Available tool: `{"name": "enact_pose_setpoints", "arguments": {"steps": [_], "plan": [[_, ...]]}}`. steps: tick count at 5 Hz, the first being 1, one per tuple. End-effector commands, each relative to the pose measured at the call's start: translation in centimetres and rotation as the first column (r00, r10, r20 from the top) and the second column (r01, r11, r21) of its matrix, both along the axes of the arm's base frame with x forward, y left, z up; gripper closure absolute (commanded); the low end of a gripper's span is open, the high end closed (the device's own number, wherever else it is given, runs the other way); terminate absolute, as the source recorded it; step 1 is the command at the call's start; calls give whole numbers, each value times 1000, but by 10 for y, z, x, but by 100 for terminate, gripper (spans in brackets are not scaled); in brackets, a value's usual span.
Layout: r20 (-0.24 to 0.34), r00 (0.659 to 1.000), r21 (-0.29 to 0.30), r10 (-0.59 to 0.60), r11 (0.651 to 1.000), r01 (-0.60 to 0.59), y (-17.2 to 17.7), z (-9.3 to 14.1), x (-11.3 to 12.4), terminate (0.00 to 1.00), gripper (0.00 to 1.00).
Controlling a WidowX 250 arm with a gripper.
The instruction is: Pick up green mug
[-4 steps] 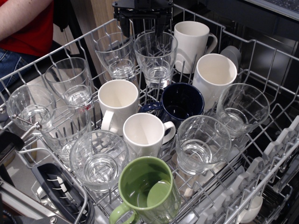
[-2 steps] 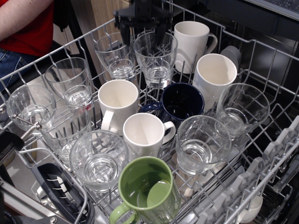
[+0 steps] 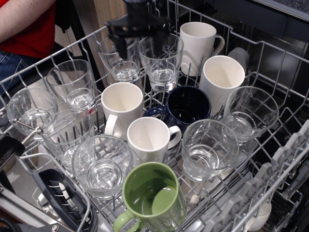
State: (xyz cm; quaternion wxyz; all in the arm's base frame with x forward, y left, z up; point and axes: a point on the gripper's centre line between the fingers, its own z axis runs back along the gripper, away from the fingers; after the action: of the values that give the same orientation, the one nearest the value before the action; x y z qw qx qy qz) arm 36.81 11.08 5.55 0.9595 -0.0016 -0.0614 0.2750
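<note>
The gripper hangs at the top of the view, dark and motion-blurred, its upper part cut off by the frame; the jaws look spread, two dark prongs pointing down over the back-row glass tumblers, holding nothing. The green mug stands upright at the near edge of the dishwasher rack, well apart from the gripper, its base and part of its loop handle (which points down-left) cut off by the bottom of the frame. A low glass stands just beside it on the left, a white mug right behind it, and another low glass behind to the right. Its rim is open from above. The navy mug is partly hidden behind the white mug. More white mugs fill the back right. A person in a red shirt is cut off at the top left.
</note>
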Motion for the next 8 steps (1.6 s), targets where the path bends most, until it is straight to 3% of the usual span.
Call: {"name": "enact_pose_setpoints", "arguments": {"steps": [1,2,4,6,7,8], "plan": [[34,999,-28,-29,999,30,-9,21,-53,0,0],[10,1000,-51,-19,999,20,-18,20,-84,0,0],[-46,999,-19,-23,1000,22,-63,15,-124,0,0],[-73,994,-54,83,995,-87,-97,-10,-130,0,0],[-94,985,-19,148,988,-150,-117,-34,-125,0,0],[-67,981,3,184,983,-184,-129,-49,-125,0,0]]}}
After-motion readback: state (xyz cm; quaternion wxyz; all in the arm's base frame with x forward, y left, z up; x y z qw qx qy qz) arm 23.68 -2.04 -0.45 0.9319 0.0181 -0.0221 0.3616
